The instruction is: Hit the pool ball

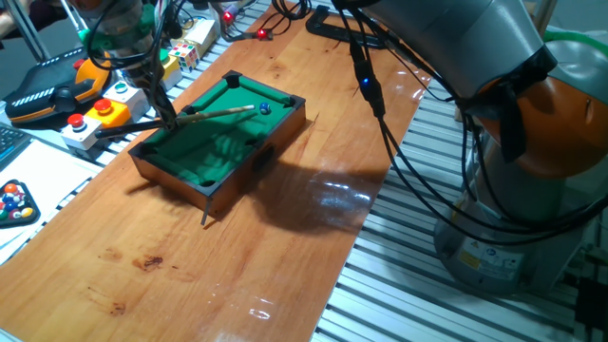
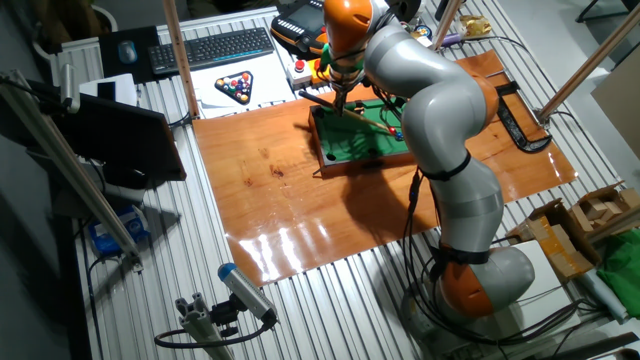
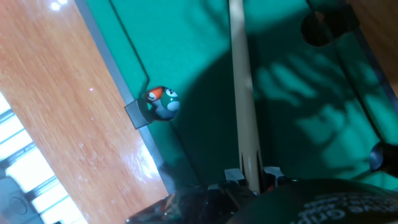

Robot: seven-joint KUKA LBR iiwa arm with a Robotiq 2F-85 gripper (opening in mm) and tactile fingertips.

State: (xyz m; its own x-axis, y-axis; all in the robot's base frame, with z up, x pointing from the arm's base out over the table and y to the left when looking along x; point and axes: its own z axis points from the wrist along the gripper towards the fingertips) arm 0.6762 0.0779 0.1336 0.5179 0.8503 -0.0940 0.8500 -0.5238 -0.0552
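One pool ball (image 1: 265,109), small and blue, sits on the green felt of the miniature pool table (image 1: 285,125) near its far right corner. Just left of it ends the wooden cue (image 1: 220,113), clamped between the 2 fingers (image 3: 271,173); the pool table rests on the wooden bench (image 1: 285,237).

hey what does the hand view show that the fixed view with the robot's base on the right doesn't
Only the hand view shows a ball at the side rail. Only the fixed view shows the blue pool ball beyond the cue tip and the racked balls off the board. Both show the cue and the green pool table.
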